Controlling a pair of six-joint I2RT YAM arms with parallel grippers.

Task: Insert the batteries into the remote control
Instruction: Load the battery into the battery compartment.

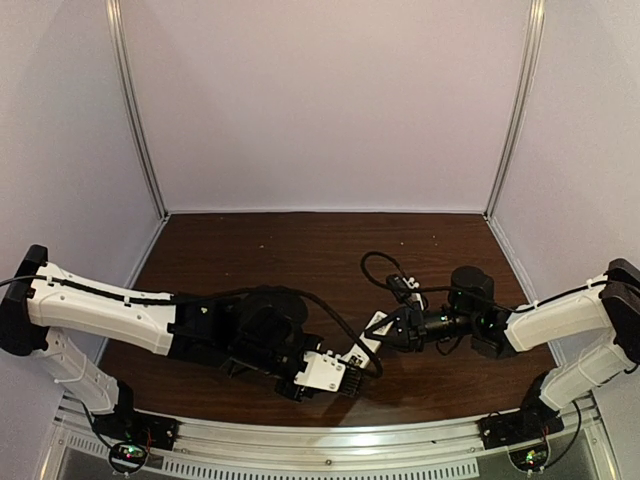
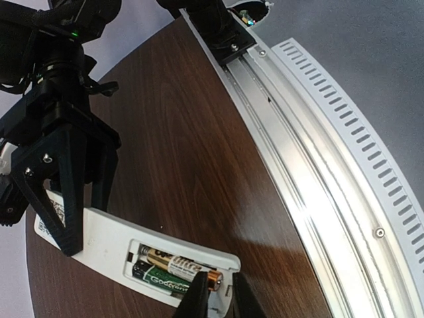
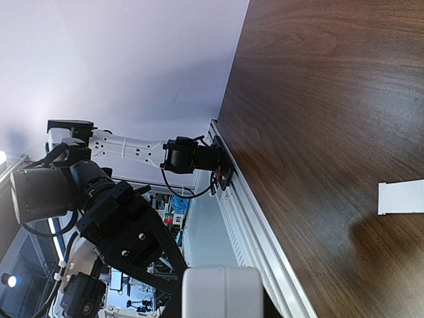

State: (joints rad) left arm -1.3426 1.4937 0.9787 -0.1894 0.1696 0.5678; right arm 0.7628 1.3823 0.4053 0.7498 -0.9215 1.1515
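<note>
**Clerk:** Item one, right claw (image 2: pixel 85 228). Condition?

**Keeper:** Black, two fingers (image 2: pixel 63 212). It is clenched across the width of the remote control (image 2: pixel 106 242), at the end away from the battery recess. One finger is on the near long edge, the other on the far edge. It grasps the remote and nothing else.

**Clerk:** Item two, left claw (image 2: pixel 220 286)?

**Keeper:** Two dark fingertips show at the bottom of its own wrist view, with a narrow gap between them. They are at the recess end of the remote. One tip overlaps the corner of the recess and the other is just off the rounded end. The copper tip of one cell shows in the gap. I cannot tell whether the claw pinches or only touches.

**Clerk:** Item three, the batteries (image 2: pixel 169 262)?

**Keeper:** Two, side by side, lying lengthwise in the open recess. One is dark with gold marking, the other dark green with pale lettering. The recess is uncovered.

**Clerk:** Location of the remote?

**Keeper:** Top view: between the two claws, over the near middle of the brown table (image 1: pixel 260 260), back face up. I cannot tell whether it rests on the wood or is held above it.

**Clerk:** Sundries?

**Keeper:** One small flat white cover piece (image 3: pixel 401 197), lying on the table well apart from the remote. One metal rail (image 2: pixel 311 165) along the table's near edge.
</note>
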